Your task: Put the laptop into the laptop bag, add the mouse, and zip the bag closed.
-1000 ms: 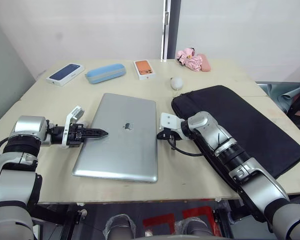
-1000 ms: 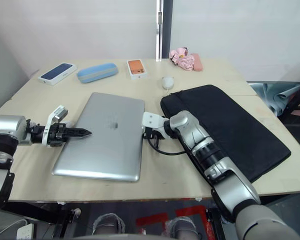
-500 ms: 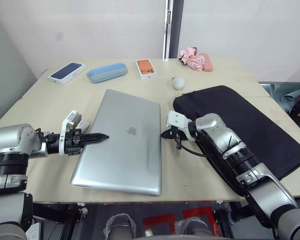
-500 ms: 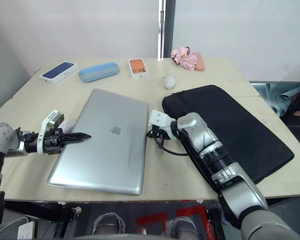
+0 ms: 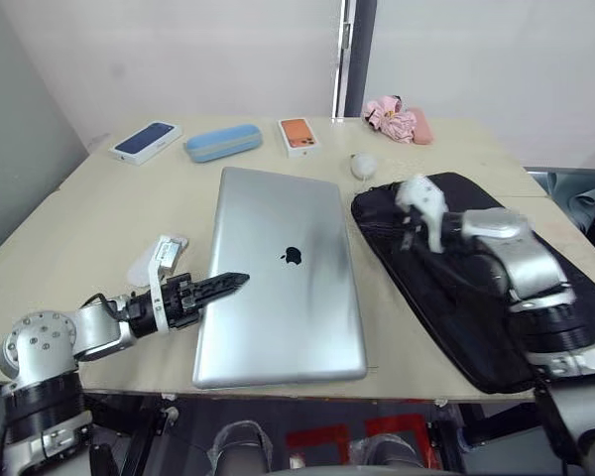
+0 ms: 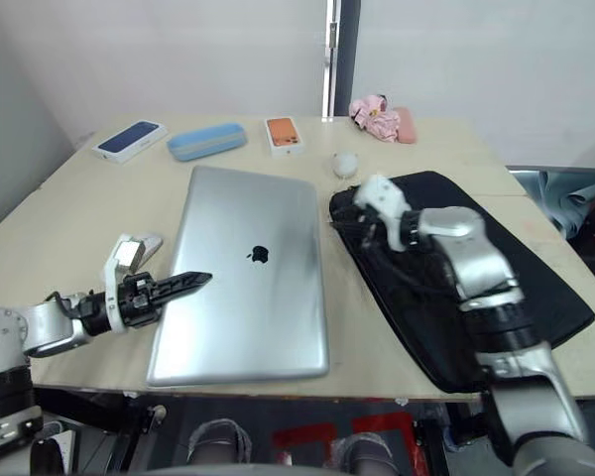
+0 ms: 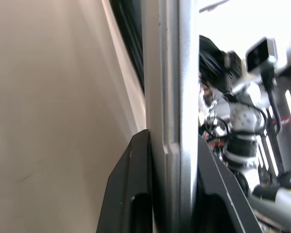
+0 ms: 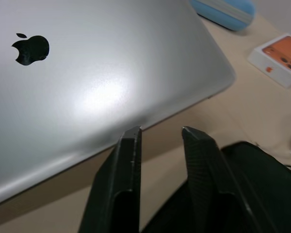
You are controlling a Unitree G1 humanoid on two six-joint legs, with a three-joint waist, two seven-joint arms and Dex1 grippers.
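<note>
bright even light, glare on the laptop (image 8: 106, 92) lid.

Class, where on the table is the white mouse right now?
In the left eye view, the mouse lies left of the laptop, just behind the left gripper.

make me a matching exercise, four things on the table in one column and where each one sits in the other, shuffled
Things:
1. laptop
2. laptop bag
3. blue case
4. pink cloth bundle

Places:
A. far edge of the table, on the robot's right, near the wall
B. middle of the table, lid shut, its left edge between the left gripper's fingers
C. far side of the table, between a dark blue phone box and an orange phone box
D. right of the laptop, under the right gripper

Pairs: 1-B, 2-D, 3-C, 4-A
</note>
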